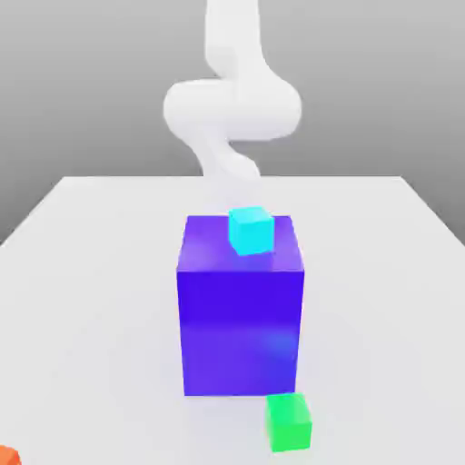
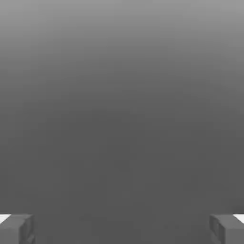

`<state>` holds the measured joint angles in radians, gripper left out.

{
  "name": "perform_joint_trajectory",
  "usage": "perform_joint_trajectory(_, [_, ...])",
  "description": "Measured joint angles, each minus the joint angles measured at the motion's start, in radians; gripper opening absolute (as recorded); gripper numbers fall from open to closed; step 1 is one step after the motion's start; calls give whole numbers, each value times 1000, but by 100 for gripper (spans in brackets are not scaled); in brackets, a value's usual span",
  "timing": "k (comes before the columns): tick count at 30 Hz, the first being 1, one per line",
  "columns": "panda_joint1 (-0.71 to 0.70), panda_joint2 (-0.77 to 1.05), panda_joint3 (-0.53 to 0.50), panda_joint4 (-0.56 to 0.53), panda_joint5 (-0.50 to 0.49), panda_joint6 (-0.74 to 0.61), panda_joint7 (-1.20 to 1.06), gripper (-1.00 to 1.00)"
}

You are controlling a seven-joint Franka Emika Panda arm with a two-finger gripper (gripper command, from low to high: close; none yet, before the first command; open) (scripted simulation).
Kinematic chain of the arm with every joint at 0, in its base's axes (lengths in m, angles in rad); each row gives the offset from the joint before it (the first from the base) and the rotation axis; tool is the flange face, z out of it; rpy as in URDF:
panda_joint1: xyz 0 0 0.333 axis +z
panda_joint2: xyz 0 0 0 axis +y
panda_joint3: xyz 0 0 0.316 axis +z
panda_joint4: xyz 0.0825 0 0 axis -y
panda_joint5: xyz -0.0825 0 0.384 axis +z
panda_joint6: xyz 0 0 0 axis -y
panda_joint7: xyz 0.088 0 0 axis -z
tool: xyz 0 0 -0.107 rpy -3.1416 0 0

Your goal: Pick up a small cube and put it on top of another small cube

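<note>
The green small cube (image 1: 289, 423) is down at the front, over toward the exterior view's right, sitting flat on the pale desk (image 1: 381, 300). It's turned a little, so I can see its top and two of its sides. Close to the front as well, but right in the corner at the exterior view's left, there's a bit of an orange-red cube (image 1: 8, 456), cut off by the edge of the view.

Just behind the green one stands the big blue-violet cube (image 1: 241, 331), upright, its broad face toward me. The green one is near its lower corner on the exterior view's right; I can't tell whether the two touch. Up on the big cube's top face, off-centre toward the exterior view's right, I see a small cyan cube (image 1: 252, 232), slightly turned and seemingly resting there.

Beyond those, the white arm (image 1: 232, 109) comes down from above, bends through a thick rounded joint and narrows toward the far side of the big cube, where its pale lower end blends into the desk. In the hand view the fingers (image 2: 16, 229) stand wide apart, one at each side, with hold of nothing. Farthest off, the desk ends in a straight edge against a plain grey background (image 1: 82, 100).
</note>
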<state>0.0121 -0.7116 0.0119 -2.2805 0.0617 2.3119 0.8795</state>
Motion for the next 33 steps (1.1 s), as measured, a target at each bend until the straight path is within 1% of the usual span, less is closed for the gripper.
perform_joint_trajectory(4, [14, 146, 33, 33, 89, 17, 141, 0])
perform_joint_trajectory(8, [22, 286, 82, 65, 151, 33, 295, 0])
perform_joint_trajectory(12, [28, 425, 142, 96, 180, 53, 473, 0])
perform_joint_trajectory(15, [35, 529, 188, 118, 177, 72, 622, 0])
perform_joint_trajectory(18, [59, 634, 229, 139, 151, 94, 787, 0])
perform_joint_trajectory(23, [135, 809, 245, 173, 69, 133, 1088, 0])
perform_joint_trajectory(28, [235, 979, 217, 208, -29, 169, 1398, 0])
perform_joint_trajectory(33, [371, 1140, 151, 244, -117, 200, 1699, 0])
